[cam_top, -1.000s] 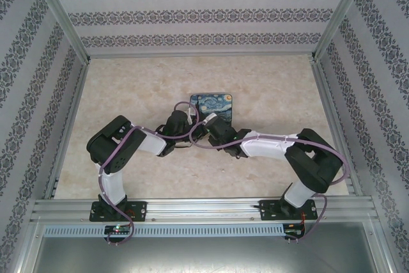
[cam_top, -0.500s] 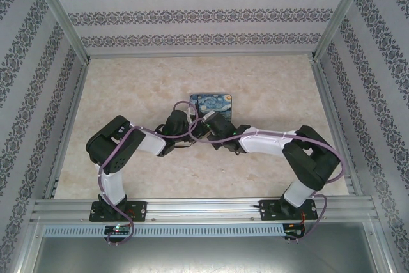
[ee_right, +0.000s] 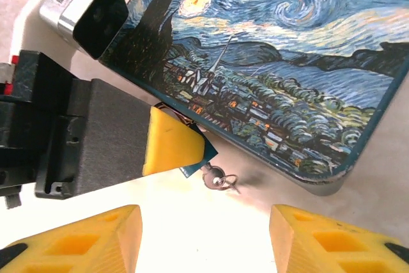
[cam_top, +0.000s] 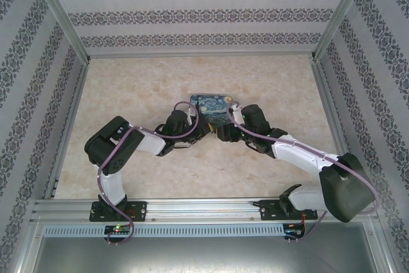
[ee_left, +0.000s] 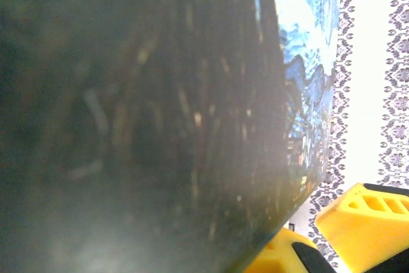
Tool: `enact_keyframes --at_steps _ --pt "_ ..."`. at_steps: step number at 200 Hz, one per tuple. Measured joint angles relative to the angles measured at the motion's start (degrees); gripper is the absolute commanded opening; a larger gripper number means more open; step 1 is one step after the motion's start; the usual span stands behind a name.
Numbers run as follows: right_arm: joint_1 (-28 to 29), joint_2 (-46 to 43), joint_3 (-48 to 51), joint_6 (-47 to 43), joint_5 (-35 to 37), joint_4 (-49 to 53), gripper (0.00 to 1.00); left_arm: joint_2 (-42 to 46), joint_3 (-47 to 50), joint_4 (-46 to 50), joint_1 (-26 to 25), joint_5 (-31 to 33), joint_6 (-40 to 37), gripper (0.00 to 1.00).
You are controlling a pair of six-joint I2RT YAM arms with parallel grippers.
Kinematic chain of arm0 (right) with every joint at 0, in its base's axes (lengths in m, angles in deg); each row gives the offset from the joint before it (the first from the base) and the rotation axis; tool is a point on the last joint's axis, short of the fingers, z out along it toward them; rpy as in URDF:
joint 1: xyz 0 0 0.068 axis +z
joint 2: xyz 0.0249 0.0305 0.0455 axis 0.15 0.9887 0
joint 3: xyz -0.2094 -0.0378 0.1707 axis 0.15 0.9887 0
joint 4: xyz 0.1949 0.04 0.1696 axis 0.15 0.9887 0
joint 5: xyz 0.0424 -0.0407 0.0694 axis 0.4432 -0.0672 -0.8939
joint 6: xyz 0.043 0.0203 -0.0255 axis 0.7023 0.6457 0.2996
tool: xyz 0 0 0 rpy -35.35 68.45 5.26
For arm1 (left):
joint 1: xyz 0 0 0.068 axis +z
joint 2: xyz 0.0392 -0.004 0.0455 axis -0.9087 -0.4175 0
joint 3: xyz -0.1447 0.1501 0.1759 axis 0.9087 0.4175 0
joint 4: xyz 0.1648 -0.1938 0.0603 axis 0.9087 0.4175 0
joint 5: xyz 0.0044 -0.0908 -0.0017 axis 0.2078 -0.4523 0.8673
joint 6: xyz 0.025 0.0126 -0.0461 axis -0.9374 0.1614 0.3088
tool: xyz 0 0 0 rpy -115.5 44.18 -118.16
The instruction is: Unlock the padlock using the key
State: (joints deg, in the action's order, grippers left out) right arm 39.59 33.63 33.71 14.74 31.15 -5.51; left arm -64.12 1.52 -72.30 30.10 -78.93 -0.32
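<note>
My left gripper point(ee_right: 185, 151) is shut on the small blue padlock point(ee_right: 197, 162), of which just one corner pokes out past the yellow finger point(ee_right: 167, 142). The silvery key point(ee_right: 215, 177) sticks out of that corner, its wire ring hanging over the table. The shackle is hidden. My right gripper point(ee_right: 203, 234) stands open a short way back from the key, touching nothing. In the top view both grippers, left point(cam_top: 199, 130) and right point(cam_top: 221, 133), meet at the near edge of the starry-night tin point(cam_top: 217, 107).
The painted tin point(ee_right: 281, 49) lies flat right behind the padlock, and its dark side point(ee_left: 160, 119) is close in front of the left wrist camera. Patterned walls and metal rails enclose the beige table point(cam_top: 128, 94), which has open room to the left, right and far side.
The right arm has swung its elbow out to the near right, and its wrist has drawn back to the right from the left gripper. The left arm has stayed put.
</note>
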Motion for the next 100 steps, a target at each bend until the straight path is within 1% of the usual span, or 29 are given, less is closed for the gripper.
enact_keyframes --at_steps 21,30,55,71,100 --pt "0.0 0.0 1.4 4.7 -2.2 -2.2 0.59 0.8 -0.4 3.6 0.0 0.0 -2.6 0.0" --pt "0.0 0.3 1.8 6.5 -2.8 -3.2 0.6 1.2 -0.7 5.4 0.0 0.0 -3.7 0.03" --pt "0.0 2.7 2.1 11.0 -4.0 -6.8 0.64 2.1 -1.8 10.0 0.0 0.0 -6.6 0.17" --pt "0.0 4.7 2.3 13.9 -4.7 -9.3 0.65 2.6 -2.0 12.2 0.0 0.0 -8.3 0.25" --pt "0.0 9.2 2.3 18.4 -5.6 -13.5 0.65 3.3 -2.0 14.9 0.0 0.0 -10.4 0.46"
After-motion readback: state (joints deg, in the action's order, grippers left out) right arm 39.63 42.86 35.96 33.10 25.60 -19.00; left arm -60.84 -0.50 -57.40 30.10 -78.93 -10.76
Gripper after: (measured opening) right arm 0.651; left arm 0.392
